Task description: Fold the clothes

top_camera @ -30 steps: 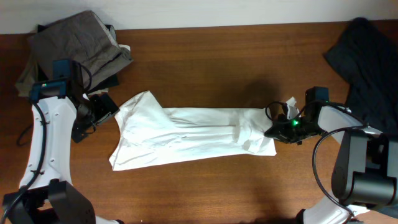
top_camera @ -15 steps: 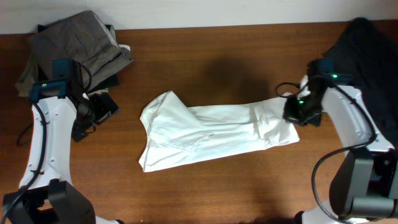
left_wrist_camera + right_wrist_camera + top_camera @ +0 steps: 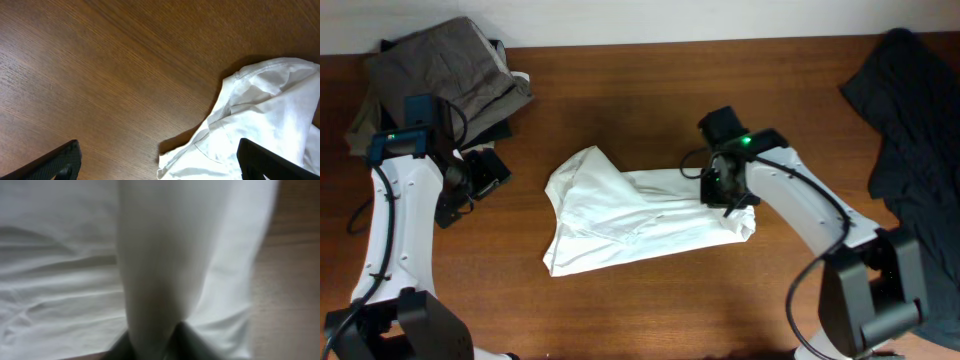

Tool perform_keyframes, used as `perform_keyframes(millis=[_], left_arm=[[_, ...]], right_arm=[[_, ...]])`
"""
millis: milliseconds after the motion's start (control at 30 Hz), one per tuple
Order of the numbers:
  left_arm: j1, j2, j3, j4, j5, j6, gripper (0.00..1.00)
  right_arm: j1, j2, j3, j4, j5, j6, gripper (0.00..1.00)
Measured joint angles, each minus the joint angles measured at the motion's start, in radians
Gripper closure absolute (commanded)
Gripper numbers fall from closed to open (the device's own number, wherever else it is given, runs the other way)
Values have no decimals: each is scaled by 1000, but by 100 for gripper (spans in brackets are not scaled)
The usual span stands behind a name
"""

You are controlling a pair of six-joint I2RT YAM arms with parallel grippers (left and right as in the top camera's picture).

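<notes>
Two grippers are in view. The left gripper (image 3: 167, 161) hangs with its fingers wide apart over the bare desk (image 3: 650, 90), to the left of the white T-shirt (image 3: 640, 215). The shirt lies crumpled in the middle of the desk. The right gripper (image 3: 723, 192) is on its right end, with a fold of cloth between the fingers — clamped or loose, I cannot tell.

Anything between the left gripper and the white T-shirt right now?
Nothing visible. Only bare table lies between the open left gripper and the near edge of the T-shirt; the left wrist view shows the same. The folded trousers sit on that arm's far side, off the line.
</notes>
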Motion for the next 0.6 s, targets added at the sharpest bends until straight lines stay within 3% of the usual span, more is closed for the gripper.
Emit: perform_keyframes(millis=[100,333,533,600], left_arm=[[0,0,0,0,0,0,1],[0,0,0,0,0,0,1],[0,0,0,-2,0,0,1],[0,0,0,-5,1,0,1]], right_arm=[[37,48,0,36,-56,17,50],[69,53,33,64,-212,10,48],[56,53,282,-198,-179,-26,46],[37,50,350,-269,-119,-27,54]])
